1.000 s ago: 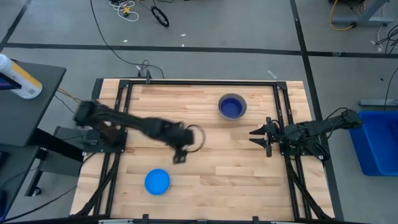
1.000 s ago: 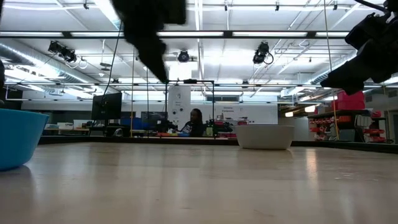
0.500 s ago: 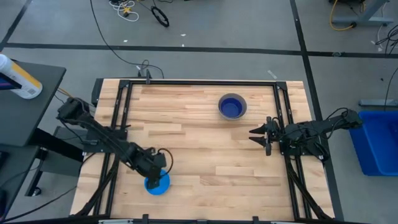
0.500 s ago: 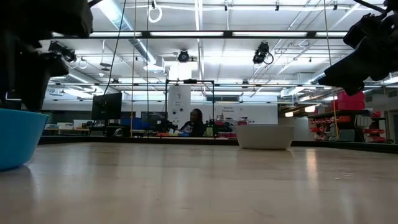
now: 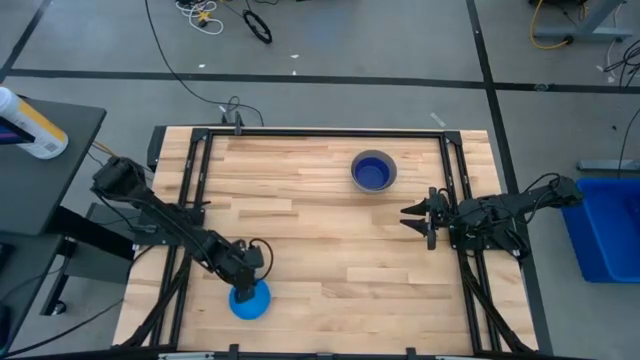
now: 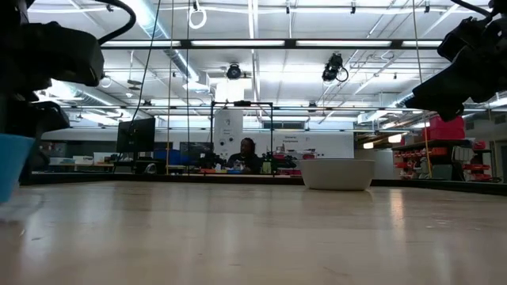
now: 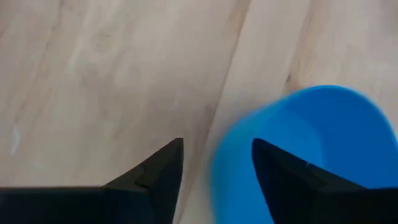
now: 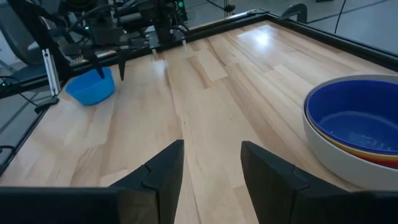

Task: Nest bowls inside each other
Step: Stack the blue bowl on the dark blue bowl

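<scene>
A light blue bowl [image 5: 249,302] [image 7: 298,155] rests upright on its base on the wooden table, near the near-left corner. My left gripper [image 5: 248,284] [image 7: 217,165] slants down over the bowl's far rim, open, with one finger inside the bowl and one outside. At the far right stands a stack of bowls [image 5: 374,172] [image 8: 354,124]: grey outermost, red and yellow rims showing, dark blue innermost. My right gripper [image 5: 408,217] [image 8: 211,158] waits open at the table's right side, level, with nothing between its fingers. My left gripper straddles the light blue bowl's rim [image 7: 217,155], coming from above on a slant. One finger [image 7: 280,177] is over the inside wall. The other finger [image 7: 163,171] stands outside, with bare wood between it and the bowl. Whether the inner finger presses the wall, I cannot tell.
Black frame rails [image 5: 190,190] run along the table's left and right sides. Bare wood lies between the light blue bowl and the stack. A white bottle [image 5: 30,125] lies on a side stand off the table's left.
My left gripper has swung from the table's middle toward the near-left corner, come down and rolled, and now stands over the light blue bowl's rim. The bowl has slid a little toward the near-left while staying upright on the table.
</scene>
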### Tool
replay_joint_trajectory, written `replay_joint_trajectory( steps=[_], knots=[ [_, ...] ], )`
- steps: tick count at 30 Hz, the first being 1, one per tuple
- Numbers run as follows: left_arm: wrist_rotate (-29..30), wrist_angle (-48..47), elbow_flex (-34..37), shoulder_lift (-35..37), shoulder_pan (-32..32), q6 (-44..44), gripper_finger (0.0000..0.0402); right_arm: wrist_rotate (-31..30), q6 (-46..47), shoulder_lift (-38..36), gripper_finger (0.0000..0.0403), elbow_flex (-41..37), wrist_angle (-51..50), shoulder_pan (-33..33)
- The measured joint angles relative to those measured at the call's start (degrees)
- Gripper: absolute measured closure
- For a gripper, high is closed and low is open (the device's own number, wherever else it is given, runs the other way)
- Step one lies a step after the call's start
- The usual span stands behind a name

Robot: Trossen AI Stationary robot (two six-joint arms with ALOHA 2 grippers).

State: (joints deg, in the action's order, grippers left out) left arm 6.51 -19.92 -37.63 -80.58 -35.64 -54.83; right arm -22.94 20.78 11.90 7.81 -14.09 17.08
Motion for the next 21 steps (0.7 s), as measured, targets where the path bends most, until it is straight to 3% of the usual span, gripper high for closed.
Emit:
replay_joint_trajectory(
  steps=[4,9,15,21],
  knots=[
    [-0.9,1.3,0.0,0.0,0.0,1.1,0.0257,0.0,0.0,0.0,0.0233,0.0,0.0,0.0],
    [1.1,3.2,0.0,-0.1,0.0,4.0,0.0384,0.0,0.0,0.0,0.0233,0.0,0.0,0.0],
    [6.5,7.6,0.0,-0.2,4.5,10.8,0.0395,0.0,-0.2,0.0,0.0237,0.0,0.0,0.0],
    [9.7,26.7,0.0,-0.2,17.5,33.9,0.0396,0.0,-0.8,0.0,0.0238,0.0,0.0,0.0]
  ],
)
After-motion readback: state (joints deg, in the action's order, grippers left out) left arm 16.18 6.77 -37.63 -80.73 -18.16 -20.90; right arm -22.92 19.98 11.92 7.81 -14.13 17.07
